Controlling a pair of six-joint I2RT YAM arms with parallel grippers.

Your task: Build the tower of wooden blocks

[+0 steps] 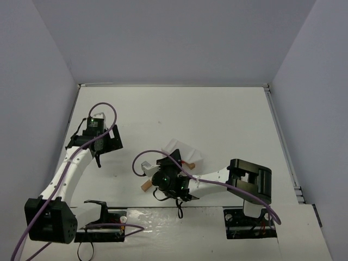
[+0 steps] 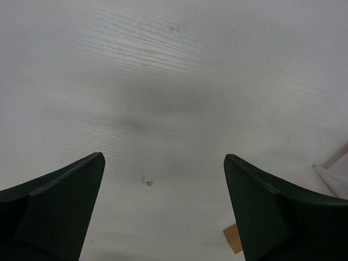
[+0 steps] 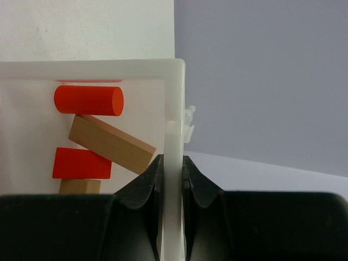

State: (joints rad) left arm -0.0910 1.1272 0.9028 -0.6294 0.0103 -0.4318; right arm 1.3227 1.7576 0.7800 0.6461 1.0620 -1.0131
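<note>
My right gripper (image 3: 172,163) is shut on the side wall of the white tray (image 3: 175,98) and holds it tilted above the table. Against the tray's floor lie a red cylinder (image 3: 89,100), a tan rectangular block (image 3: 111,144), a red block (image 3: 81,163) and part of another tan block (image 3: 80,186). In the top view the tray (image 1: 184,151) hangs mid-table at the right gripper (image 1: 173,166). A tan block (image 1: 147,185) lies on the table just left of it. My left gripper (image 1: 106,148) stands open over bare table; its wrist view (image 2: 163,157) shows nothing between the fingers.
A corner of a tan block (image 2: 234,239) pokes out beside the left gripper's right finger, with a white tray edge (image 2: 331,174) at the far right. Grey walls (image 1: 49,81) close the table on three sides.
</note>
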